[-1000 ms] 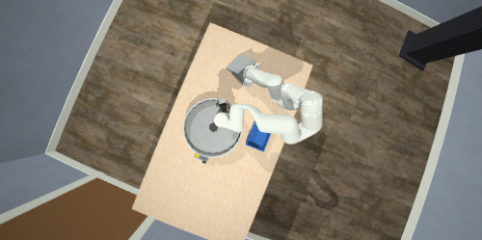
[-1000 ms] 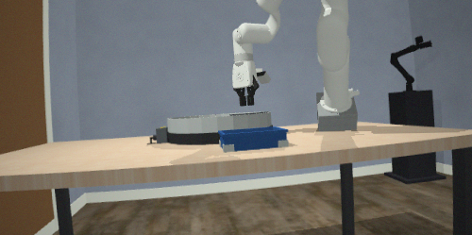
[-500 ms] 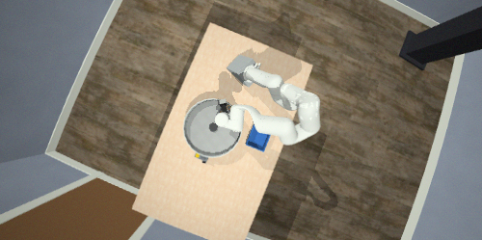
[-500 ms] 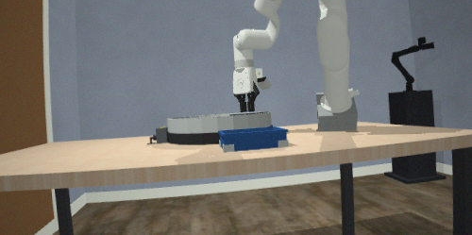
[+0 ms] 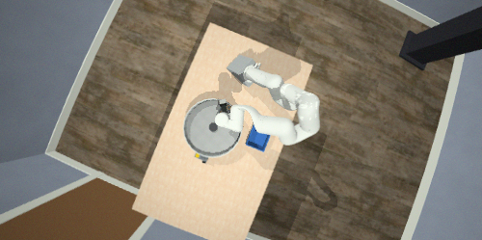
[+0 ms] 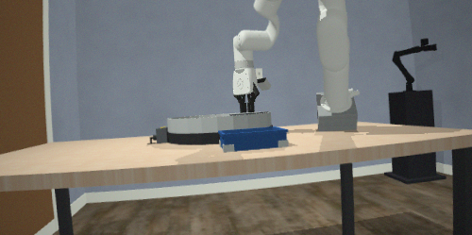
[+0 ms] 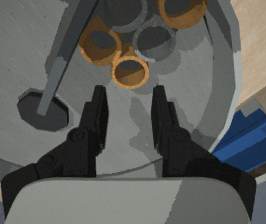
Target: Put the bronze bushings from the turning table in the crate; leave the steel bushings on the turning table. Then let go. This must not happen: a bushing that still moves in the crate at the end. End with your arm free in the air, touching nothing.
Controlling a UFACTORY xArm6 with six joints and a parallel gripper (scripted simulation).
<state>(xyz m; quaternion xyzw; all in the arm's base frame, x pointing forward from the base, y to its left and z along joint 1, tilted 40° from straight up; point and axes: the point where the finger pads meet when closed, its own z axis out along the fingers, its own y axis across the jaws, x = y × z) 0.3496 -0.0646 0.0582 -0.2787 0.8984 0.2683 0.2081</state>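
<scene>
The grey turning table (image 5: 211, 128) stands on the wooden table; it also shows in the side view (image 6: 219, 124) and fills the wrist view (image 7: 84, 63). In the wrist view three bronze bushings stand on it: one just ahead of the fingers, one to its left (image 7: 100, 44), one farther right (image 7: 182, 2). Two steel bushings (image 7: 156, 42) (image 7: 124, 8) stand among them. My gripper (image 7: 129, 99) hangs low over the turning table, fingers partly open with nothing between them. It also shows in the side view (image 6: 247, 106). The blue crate (image 5: 257, 139) (image 6: 253, 138) (image 7: 253, 137) sits beside the turning table.
A grey divider bar (image 7: 67, 43) runs across the turning table to a dark hub (image 7: 43, 108). The arm's base (image 5: 242, 66) stands at the table's far end. A black stand with a camera arm (image 6: 411, 106) is off the table to the right.
</scene>
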